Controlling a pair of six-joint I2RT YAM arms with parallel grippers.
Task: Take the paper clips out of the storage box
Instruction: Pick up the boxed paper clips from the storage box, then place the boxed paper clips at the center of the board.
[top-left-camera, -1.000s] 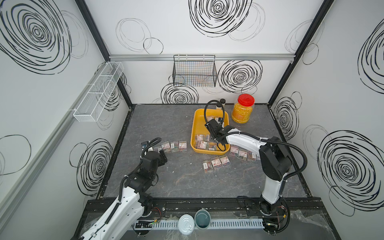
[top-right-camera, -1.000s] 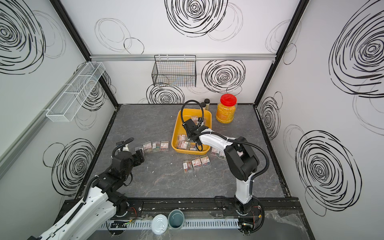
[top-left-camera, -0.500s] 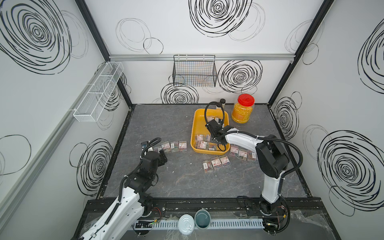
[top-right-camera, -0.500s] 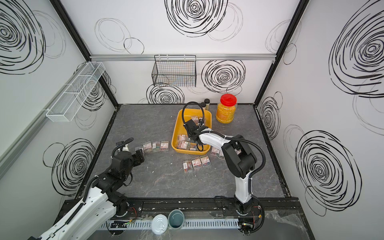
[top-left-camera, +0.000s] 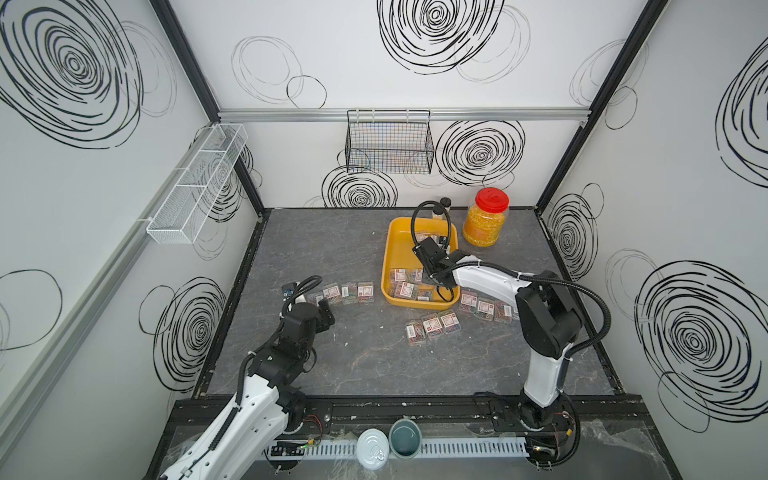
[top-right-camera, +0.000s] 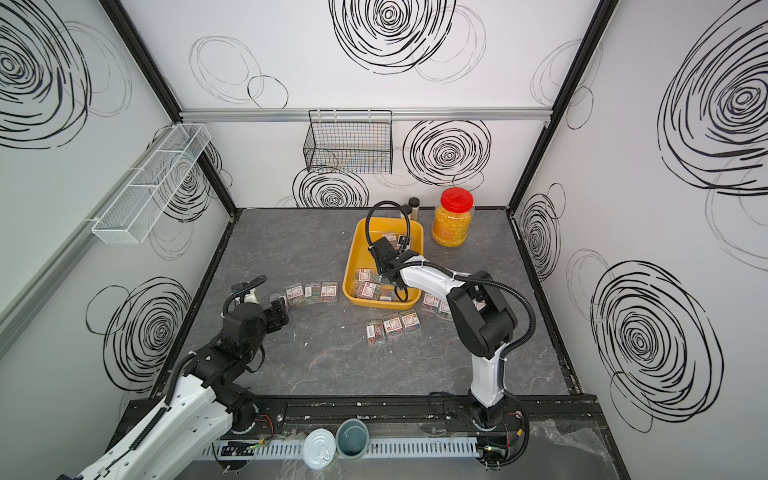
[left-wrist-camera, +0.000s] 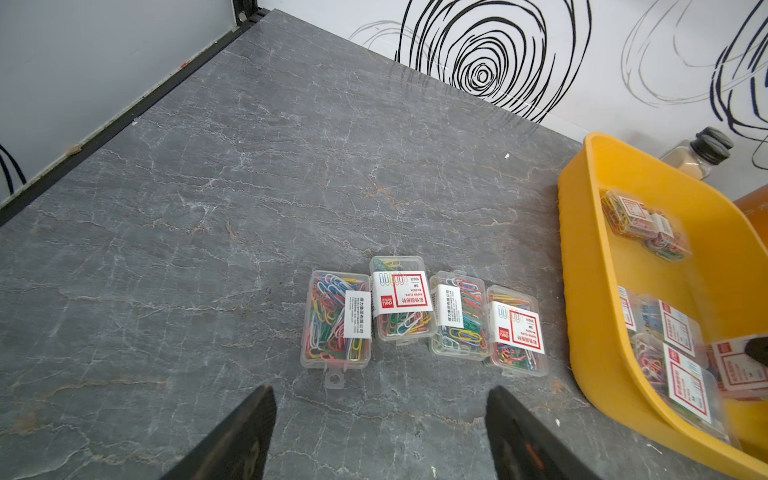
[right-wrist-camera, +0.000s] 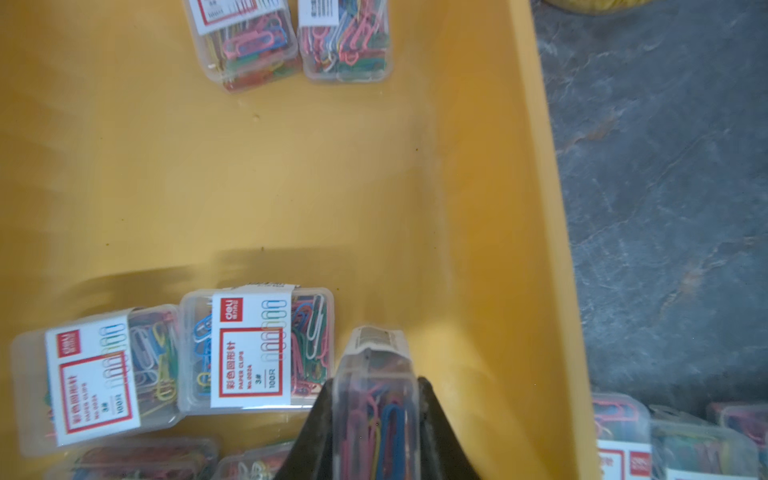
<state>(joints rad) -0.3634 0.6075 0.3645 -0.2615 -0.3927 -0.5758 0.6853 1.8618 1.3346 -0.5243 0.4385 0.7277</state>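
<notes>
Pinching one clear case of paper clips (right-wrist-camera: 376, 374) on its narrow edge in the right claw (right-wrist-camera: 374, 388), jaws closed down onto the thin plastic, at the near end of the yellow storage box (right-wrist-camera: 536, 166). Sitting toward the far edge of the bench (left-wrist-camera: 208, 187), right of centre, with several cases left inside. Unable to tell whether touching the box floor or just clear of it.

Gripping only one end of a smooth, hard case, so risking a pivot or slip while lifting. Crowding just beside the labelled neighbour case (right-wrist-camera: 253, 349), so possibly dragging or tipping it on the way up. Possibly catching the box wall by crossing too low, jolting the box and the two cases at its far end (right-wrist-camera: 291, 37). Possibly landing on the cases already lying beside the box's right side (top-left-camera: 484, 307) when setting down.

Holding the left claw (left-wrist-camera: 380, 395) wide open and empty, hovering near the row of four cases (left-wrist-camera: 419, 316) left of the box; risking a nudge there by drifting forward.
</notes>
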